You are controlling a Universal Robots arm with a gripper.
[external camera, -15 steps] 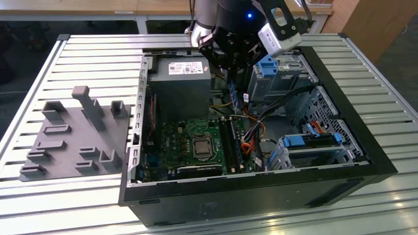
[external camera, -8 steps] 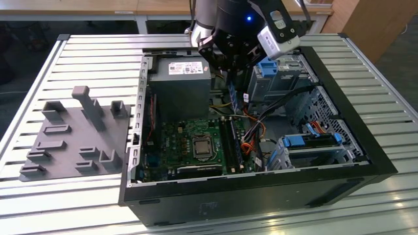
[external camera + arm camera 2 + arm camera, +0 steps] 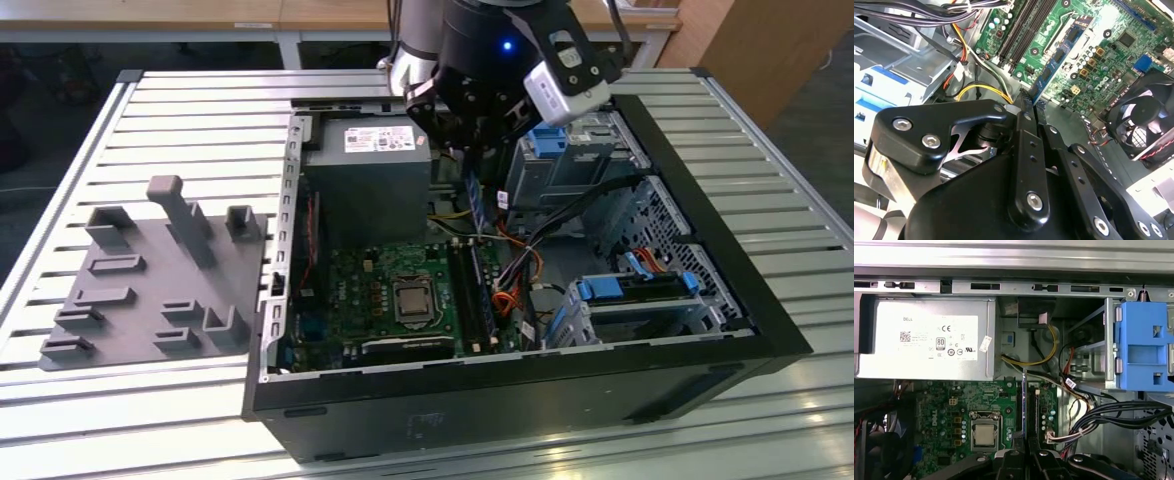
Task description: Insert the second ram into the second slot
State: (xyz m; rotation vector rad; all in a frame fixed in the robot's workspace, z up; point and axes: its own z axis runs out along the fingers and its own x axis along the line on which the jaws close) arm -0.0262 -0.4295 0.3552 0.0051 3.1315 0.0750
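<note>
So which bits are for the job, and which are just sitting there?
For the job:
- the second ram, pinched in the fingers
- the memory slots on the green board

Just sitting there:
- the power supply box
- the fan
- the blue drive bracket
- the grey tray beside the computer

The second ram [image 3: 1024, 405], a thin, long blue circuit-board stick carrying dark chips, is sticking out from the end effector [image 3: 1026, 454], which is pinching one end. It is hanging unseated, in line with the memory slots [image 3: 1033, 407].
</note>
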